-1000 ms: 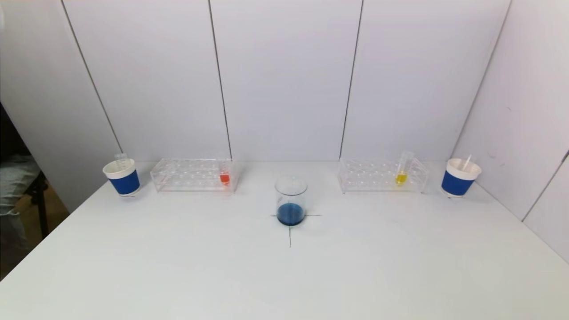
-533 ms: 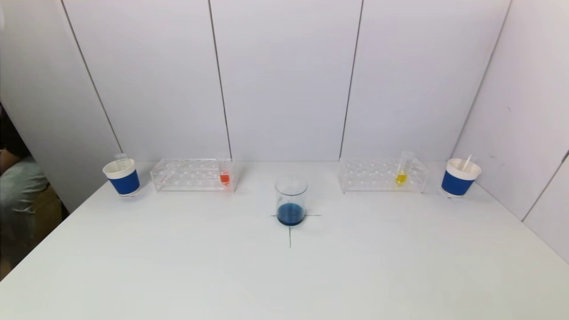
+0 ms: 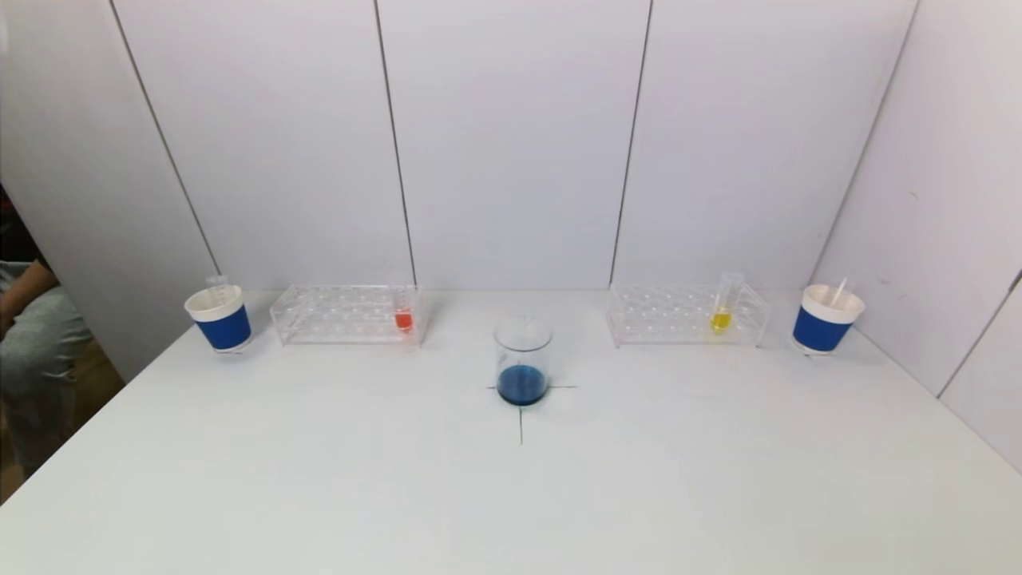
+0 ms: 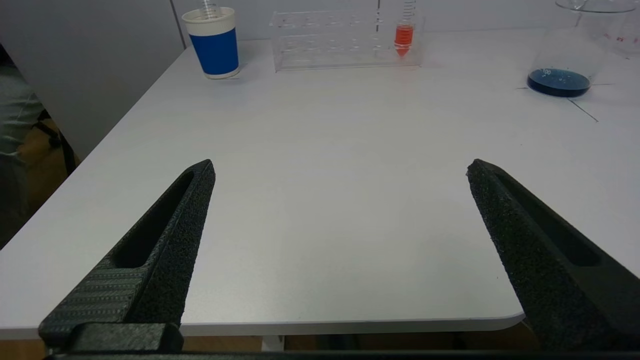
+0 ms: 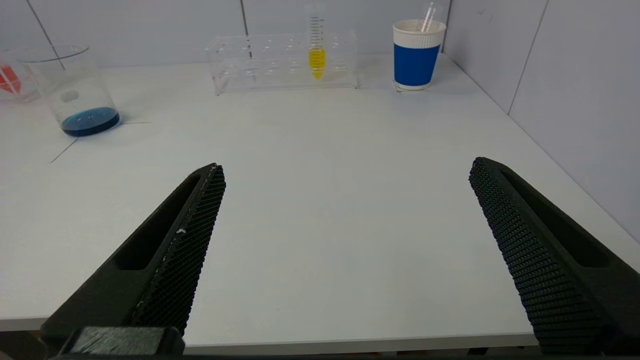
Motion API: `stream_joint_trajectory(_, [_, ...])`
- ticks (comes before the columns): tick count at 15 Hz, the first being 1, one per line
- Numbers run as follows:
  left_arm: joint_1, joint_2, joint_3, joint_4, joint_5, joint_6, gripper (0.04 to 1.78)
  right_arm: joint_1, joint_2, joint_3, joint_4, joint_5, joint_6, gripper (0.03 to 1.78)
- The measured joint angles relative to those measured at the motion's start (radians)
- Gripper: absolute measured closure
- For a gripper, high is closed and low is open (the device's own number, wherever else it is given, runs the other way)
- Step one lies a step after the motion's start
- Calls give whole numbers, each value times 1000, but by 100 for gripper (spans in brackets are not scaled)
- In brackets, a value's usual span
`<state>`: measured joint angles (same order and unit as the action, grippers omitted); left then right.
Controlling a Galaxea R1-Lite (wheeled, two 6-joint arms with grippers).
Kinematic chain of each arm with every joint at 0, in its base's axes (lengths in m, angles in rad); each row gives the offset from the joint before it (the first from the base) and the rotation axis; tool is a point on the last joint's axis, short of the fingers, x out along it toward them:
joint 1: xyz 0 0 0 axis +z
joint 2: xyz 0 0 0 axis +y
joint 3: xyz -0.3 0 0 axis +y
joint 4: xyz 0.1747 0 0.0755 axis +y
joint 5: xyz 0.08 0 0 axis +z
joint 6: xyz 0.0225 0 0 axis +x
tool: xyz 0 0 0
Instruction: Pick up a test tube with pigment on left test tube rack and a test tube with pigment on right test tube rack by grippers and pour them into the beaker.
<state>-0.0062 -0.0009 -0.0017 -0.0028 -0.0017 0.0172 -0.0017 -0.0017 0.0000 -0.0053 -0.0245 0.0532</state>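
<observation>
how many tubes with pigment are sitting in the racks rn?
2. The orange tube stands at the beaker-side end of the left rack; the yellow tube stands in the right rack, toward its outer end. Other slots look empty.

White table (image 3: 319, 479) with a black cross mark (image 3: 520, 415) drawn at centre. Blue-and-white paper cup (image 3: 219, 318) at far left holds a clear tube; matching cup (image 3: 826, 319) at far right holds a thin stick. Seated person (image 3: 28, 351) past table's left edge.
</observation>
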Motion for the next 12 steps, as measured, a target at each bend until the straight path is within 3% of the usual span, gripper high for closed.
stream_joint_trajectory(12, [0,0,0,0,0,0,6,0,0,0,-1,0,0,4])
